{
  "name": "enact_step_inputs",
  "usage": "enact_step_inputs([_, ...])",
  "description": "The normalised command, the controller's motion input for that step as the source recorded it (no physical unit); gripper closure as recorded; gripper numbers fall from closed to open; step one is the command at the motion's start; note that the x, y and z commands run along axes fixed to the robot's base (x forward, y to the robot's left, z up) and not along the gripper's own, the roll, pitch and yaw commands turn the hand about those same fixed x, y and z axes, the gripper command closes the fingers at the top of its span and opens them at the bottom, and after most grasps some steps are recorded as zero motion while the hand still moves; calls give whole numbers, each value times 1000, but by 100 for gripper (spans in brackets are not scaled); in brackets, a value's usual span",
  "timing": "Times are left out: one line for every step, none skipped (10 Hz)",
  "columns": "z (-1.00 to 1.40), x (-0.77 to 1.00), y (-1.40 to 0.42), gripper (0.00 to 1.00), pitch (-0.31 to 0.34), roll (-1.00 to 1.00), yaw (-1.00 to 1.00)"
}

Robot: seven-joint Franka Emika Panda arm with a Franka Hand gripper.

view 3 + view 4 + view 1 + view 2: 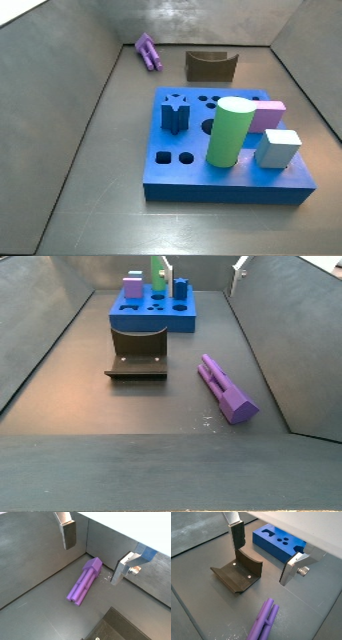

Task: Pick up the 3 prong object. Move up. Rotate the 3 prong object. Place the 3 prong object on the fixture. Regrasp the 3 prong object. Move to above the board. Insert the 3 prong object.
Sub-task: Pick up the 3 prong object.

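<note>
Currently the gripper (93, 554) hangs wide open and empty above the floor. Below it, the 3 prong object (84, 588) lies flat on the floor, beside the fixture (138, 356) and apart from the board (222, 155).

Open claw (93, 553) hangs clear above the 3 prong object (83, 587); wall close beside.

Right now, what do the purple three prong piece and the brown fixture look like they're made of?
The 3 prong object looks like matte plastic: uniform light purple, soft sheen, moulded edges. The fixture seems dark brown plastic or printed resin, dull, with small pale screw-like dots; hard to be sure. The tool hangs open above the floor, its fingers silver metal, one with a dark pad at its tip.
</note>
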Motion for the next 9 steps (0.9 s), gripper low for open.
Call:
enact_step_inputs([0, -74, 0, 0, -17, 0, 0])
enact_step_inputs([-11, -186, 29, 0, 0, 0, -29])
enact_step_inputs([-317, -131, 463, 0, 0, 0, 569])
enact_step_inputs([-411, -189, 406, 0, -66, -10, 834])
enact_step_inputs([-426, -209, 383, 0, -44, -36, 837])
enact_step_inputs([-431, -217, 377, 0, -43, -40, 837])
enact_step_inputs([-471, -209, 406, 0, -34, -99, 809])
enact_step_inputs([-546, -211, 420, 0, -67, -140, 754])
enact_step_inputs([-629, -211, 426, 0, -99, -180, 689])
